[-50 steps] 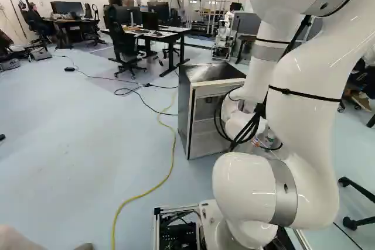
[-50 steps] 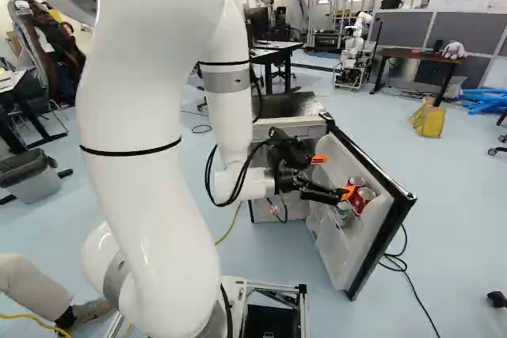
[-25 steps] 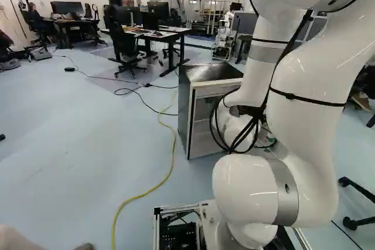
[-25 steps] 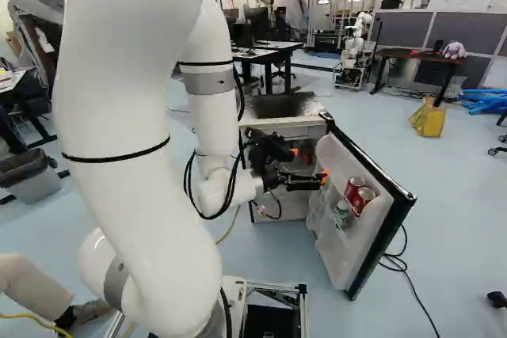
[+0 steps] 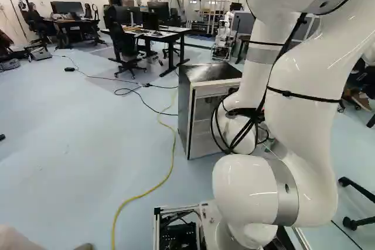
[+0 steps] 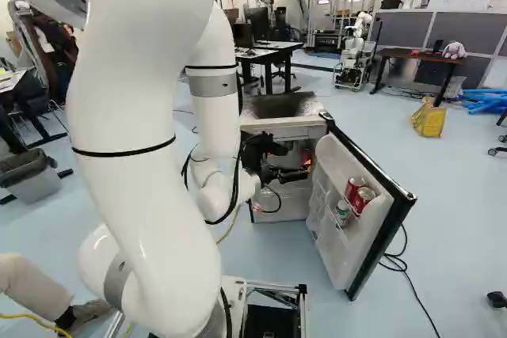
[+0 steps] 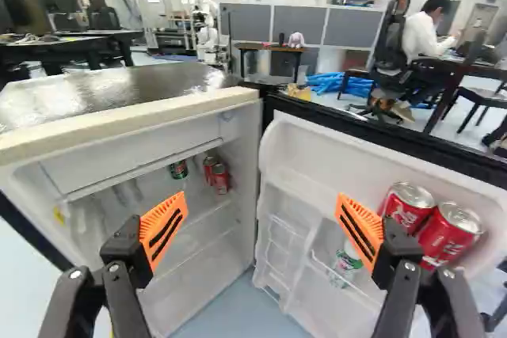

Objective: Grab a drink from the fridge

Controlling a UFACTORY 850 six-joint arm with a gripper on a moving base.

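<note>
**Wide-open gripper [image 6: 296,161] faces the open fridge [image 5: 183,109]**

The white arm [image 6: 139,187] reaches to the front of the fridge, its gripper level with the opening. The two fingers stand wide apart, with nothing held between their orange pads [image 7: 163,229].

The drinks sit in two places. Inside the fridge, on an upper shelf, are two red cans [image 7: 221,179] side by side, with a dark green and red can [image 7: 179,169] near them. The fridge door [image 6: 360,239] stands swung out, and its shelves carry two more red cans [image 7: 450,235] next to each other, plus a green and white container [image 7: 346,263] lower down (whether bottle or can, I cannot tell).

A yellow cable [image 5: 174,144] runs over the floor beside the fridge. Beyond the fridge stand a desk [image 5: 170,36] with monitors and another robot [image 6: 354,49].
</note>
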